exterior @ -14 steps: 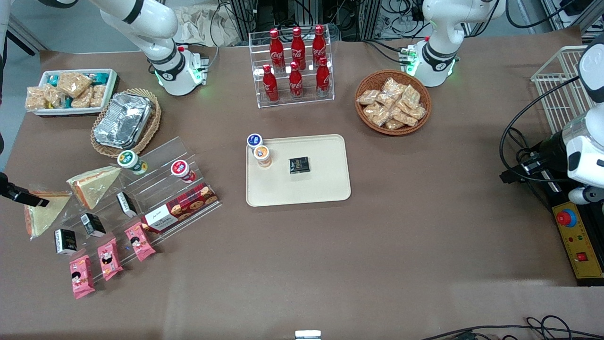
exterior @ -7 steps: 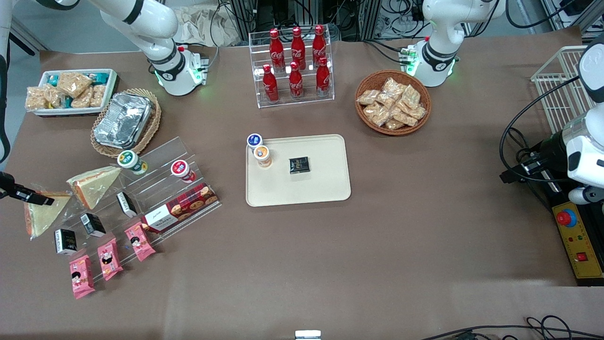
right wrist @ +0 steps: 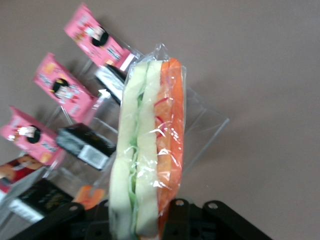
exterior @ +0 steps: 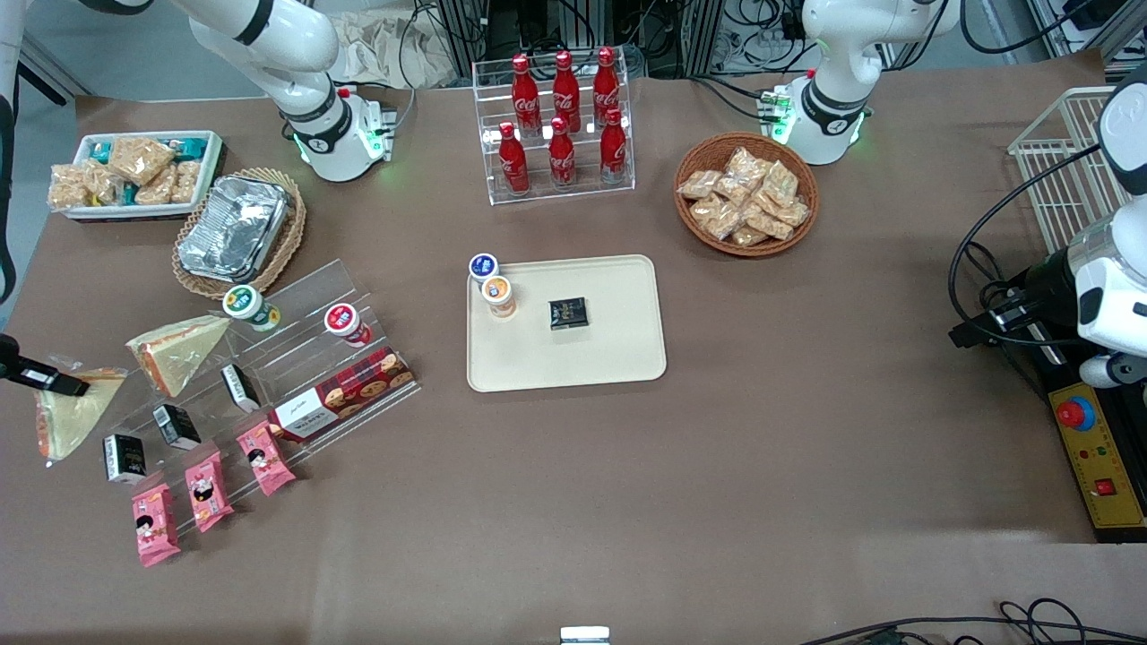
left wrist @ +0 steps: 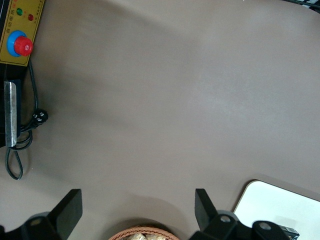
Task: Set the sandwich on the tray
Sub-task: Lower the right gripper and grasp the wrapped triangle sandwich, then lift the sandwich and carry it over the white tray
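Sandwich (exterior: 64,414) is still on the acrylic display stand (exterior: 269,358) now. From the front, it sits point-down in the gripper (exterior: 70,387) at the working arm's end of the table, where a second ago it was standing upright there with the fingers over its top edge. It has tipped and shifted a bit toward the table's edge, so I'd say the grab is taking hold but the lift hasn't begun. The second sandwich (exterior: 179,349) sits untouched on the stand, just beside. The tray (exterior: 609,349) is well apart, mid-table, with two small cups (exterior: 491,285) and a dark packet (exterior: 568,313) on it and plenty of bare space.

Left wrist camera shows brown tabletop and a tray corner (left wrist: 280,205), nothing useful.

Right wrist camera is the clincher: the wedge (right wrist: 147,150) stands edge-on, fingers closing on its wrapped end, with pink snack packets (right wrist: 65,85) below. Next up is carrying it over to the tray.
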Motion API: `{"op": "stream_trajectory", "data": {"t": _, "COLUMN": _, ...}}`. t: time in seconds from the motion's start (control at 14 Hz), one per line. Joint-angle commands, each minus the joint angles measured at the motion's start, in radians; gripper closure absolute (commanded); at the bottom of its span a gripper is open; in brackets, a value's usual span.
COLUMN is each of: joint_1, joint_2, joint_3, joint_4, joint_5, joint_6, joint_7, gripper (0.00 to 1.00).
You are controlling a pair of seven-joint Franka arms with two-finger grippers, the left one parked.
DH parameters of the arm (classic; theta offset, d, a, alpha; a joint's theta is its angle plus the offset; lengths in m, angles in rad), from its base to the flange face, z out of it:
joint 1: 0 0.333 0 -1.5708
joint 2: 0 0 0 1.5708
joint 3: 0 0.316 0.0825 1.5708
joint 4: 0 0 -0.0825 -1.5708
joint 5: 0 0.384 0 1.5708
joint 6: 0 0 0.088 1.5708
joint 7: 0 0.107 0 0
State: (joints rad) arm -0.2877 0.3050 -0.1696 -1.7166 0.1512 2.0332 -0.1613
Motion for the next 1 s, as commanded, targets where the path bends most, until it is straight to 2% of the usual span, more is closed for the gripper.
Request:
{"op": "stream_trajectory", "data": {"t": 0.0, "joint_1": 0.025, "joint_2": -0.082, "joint_3": -0.001, "joint_4": 0.031, "joint_5": 0.018, "joint_6": -0.114, "joint_7": -0.032, "gripper": 0.96}}
{"op": "stream_trajectory", "data": {"t": 0.21, "joint_1": 0.045, "joint_2": -0.132, "joint_3": 0.018, "joint_4": 0.087, "joint_5": 0.028, "joint_6": -0.243, "joint_7": -0.209, "gripper": 0.97}}
{"op": "stream_trajectory", "data": {"t": 0.5, "joint_1": 0.096, "joint_2": -0.204, "joint_3": 0.097, "joint_4": 0.091, "joint_5": -0.013, "joint_6": -0.277, "joint_7": -0.239, "gripper": 1.00}}
{"op": "stream_trajectory", "data": {"t": 0.93, "joint_1": 0.298, "joint_2": -0.245, "joint_3": 0.111, "joint_4": 0.089, "joint_5": -0.015, "joint_6": -0.358, "joint_7": -0.357, "gripper": 1.00}}
